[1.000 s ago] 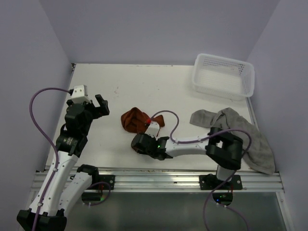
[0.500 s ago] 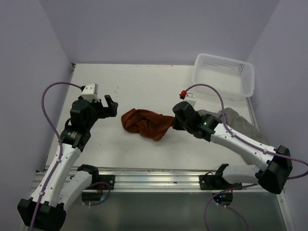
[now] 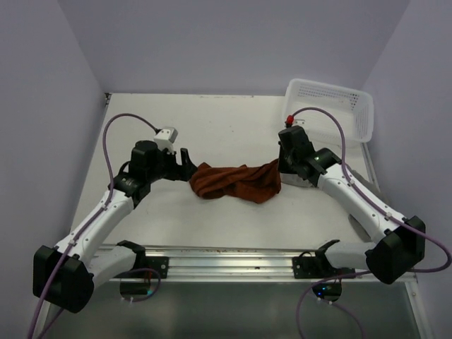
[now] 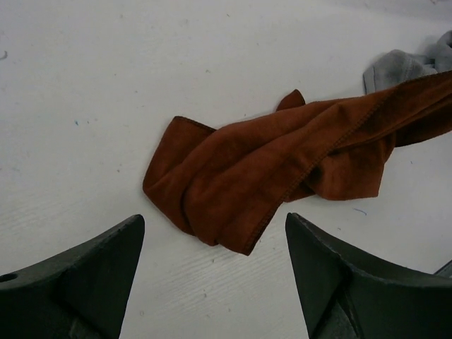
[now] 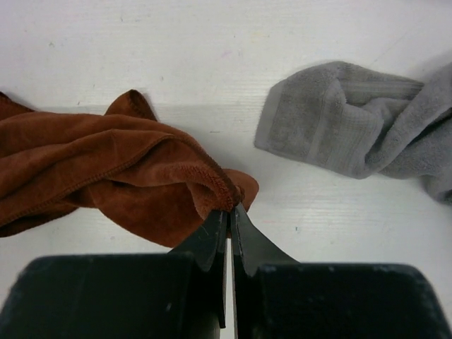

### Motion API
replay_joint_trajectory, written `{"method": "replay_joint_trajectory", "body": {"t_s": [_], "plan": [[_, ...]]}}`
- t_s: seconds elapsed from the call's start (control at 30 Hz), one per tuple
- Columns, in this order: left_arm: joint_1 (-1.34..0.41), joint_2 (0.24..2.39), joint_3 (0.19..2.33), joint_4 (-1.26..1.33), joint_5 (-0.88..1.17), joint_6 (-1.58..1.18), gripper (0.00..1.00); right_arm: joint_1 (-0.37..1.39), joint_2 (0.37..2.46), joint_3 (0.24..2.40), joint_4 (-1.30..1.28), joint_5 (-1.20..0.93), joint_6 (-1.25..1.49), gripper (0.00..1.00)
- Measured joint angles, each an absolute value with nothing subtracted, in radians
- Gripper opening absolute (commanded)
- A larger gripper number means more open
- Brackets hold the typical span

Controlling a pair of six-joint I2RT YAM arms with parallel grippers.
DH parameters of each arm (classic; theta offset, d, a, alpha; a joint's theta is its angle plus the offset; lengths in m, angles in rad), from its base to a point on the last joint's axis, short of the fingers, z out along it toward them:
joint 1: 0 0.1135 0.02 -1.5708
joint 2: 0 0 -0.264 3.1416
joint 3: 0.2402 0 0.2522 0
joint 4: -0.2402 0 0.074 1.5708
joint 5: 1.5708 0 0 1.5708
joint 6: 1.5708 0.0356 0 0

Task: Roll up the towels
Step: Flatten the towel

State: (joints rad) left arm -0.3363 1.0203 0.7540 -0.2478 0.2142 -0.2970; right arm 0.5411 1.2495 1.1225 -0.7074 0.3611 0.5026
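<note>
The rust-brown towel [image 3: 236, 182] lies crumpled and stretched out sideways in the middle of the table. My right gripper [image 3: 280, 169] is shut on its right end, and the right wrist view shows the cloth's hem pinched between the tips of that gripper [image 5: 229, 208]. My left gripper [image 3: 189, 164] stands open at the towel's left end. In the left wrist view the brown towel [image 4: 282, 169] lies just ahead of the wide-apart jaws [image 4: 212, 226], with nothing between them. The grey towel [image 5: 339, 127] lies bunched to the right, beyond the brown towel [image 5: 106, 162].
A white mesh basket [image 3: 330, 86] stands at the back right corner. Purple walls close in the table on three sides. A metal rail runs along the near edge, with both arm bases on it.
My right gripper has pulled the brown towel's end rightward and away, stretching the cloth out. The left arm has swung right and come down to the towel's left end.
</note>
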Motion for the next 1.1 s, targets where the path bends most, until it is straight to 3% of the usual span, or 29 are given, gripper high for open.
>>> {"method": "replay_joint_trajectory", "body": {"t_s": [0.23, 0.47, 0.53, 0.6, 1.1], "plan": [[-0.483, 1.047, 0.657, -0.214, 0.166, -0.407, 0.81, 0.469, 1.333, 1.110, -0.667, 0.233, 0.474, 0.00], [-0.728, 1.068, 0.623, -0.193, -0.027, -0.518, 0.70, 0.419, 1.336, 1.103, -0.633, 0.155, 0.462, 0.00], [-0.764, 1.087, 0.611, -0.199, -0.091, -0.543, 0.63, 0.415, 1.336, 1.098, -0.620, 0.135, 0.461, 0.00], [-0.783, 1.109, 0.606, -0.203, -0.140, -0.559, 0.53, 0.412, 1.336, 1.089, -0.609, 0.121, 0.459, 0.00], [-0.801, 1.264, 0.587, -0.115, -0.278, -0.592, 0.46, 0.376, 1.343, 1.046, -0.554, 0.055, 0.459, 0.00]]}}
